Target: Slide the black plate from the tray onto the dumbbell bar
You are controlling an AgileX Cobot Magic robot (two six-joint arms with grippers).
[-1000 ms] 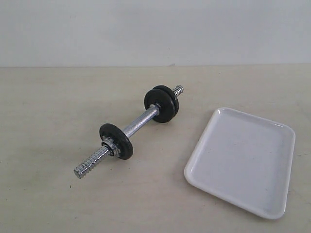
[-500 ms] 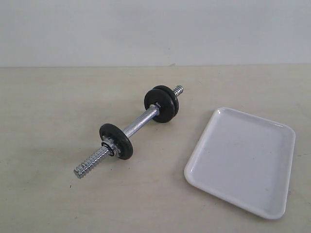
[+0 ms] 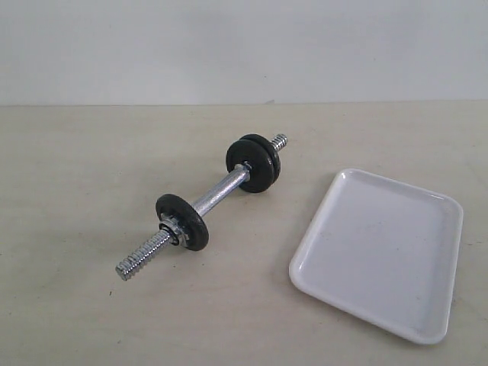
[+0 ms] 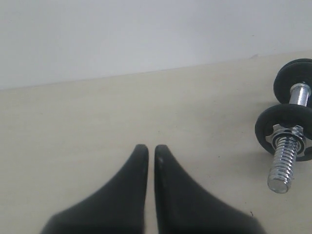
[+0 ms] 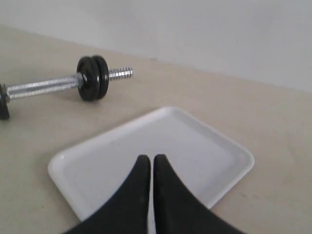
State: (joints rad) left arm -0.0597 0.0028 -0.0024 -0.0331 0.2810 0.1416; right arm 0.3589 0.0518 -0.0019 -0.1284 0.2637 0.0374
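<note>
The dumbbell bar (image 3: 221, 191) lies slantwise on the beige table, left of the tray (image 3: 381, 252). Three black plates are threaded on it: a pair (image 3: 254, 163) at the far end and one (image 3: 183, 221) near the front threaded end, with a collar nut against it. The white tray has nothing in it. Neither gripper shows in the exterior view. My left gripper (image 4: 147, 147) is shut and empty over bare table, well short of the bar's (image 4: 284, 168) threaded end. My right gripper (image 5: 148, 157) is shut and empty in front of the tray (image 5: 195, 141).
A pale wall runs behind the table. The far pair of plates (image 5: 92, 71) also shows in the right wrist view, beyond the tray.
</note>
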